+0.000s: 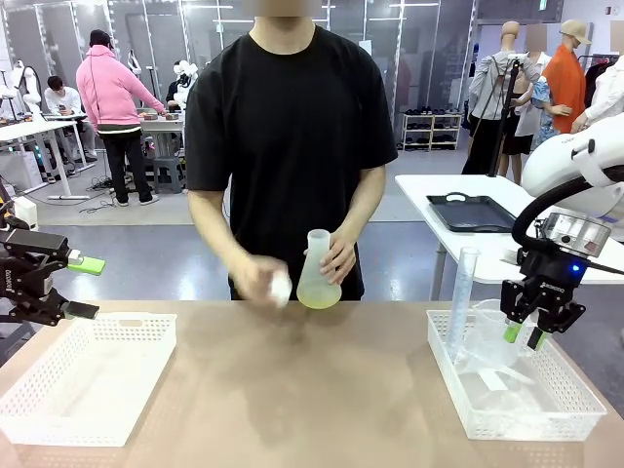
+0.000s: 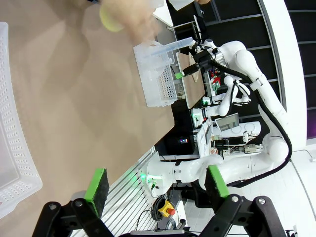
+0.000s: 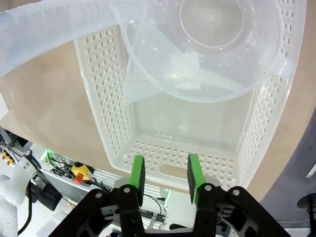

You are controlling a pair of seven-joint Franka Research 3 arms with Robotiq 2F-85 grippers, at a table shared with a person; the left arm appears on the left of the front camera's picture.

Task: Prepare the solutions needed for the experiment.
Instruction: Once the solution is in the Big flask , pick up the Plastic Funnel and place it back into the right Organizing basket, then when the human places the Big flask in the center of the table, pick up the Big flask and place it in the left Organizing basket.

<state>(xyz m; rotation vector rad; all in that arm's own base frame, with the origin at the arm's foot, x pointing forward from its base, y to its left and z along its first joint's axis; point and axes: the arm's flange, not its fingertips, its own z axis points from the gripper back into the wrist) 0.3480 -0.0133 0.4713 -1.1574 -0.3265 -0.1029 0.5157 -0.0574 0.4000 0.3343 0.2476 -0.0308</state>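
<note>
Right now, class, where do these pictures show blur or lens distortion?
Front view: the person's hand beside the frosted translucent conical flask is motion-smeared. Left wrist view: hand and flask smear together. Right wrist view: the white perforated plastic basket looks bowed.

Near left corner of the light brown wooden surface [image 1: 312, 390]: white perforated plastic basket [image 1: 68, 424]. Left end effector [image 1: 90, 288] beyond the left edge.

Near right corner: second white perforated plastic basket [image 1: 531, 424]. In it, a clear plastic measuring cylinder [image 1: 461, 292] stands at the far left corner, with a clear plastic beaker [image 3: 212, 49] beside it. Right end effector [image 1: 523, 336] above.

Far edge, centre: frosted translucent conical flask [image 1: 318, 273], held above the surface in the person's hand [image 1: 341, 258].
</note>
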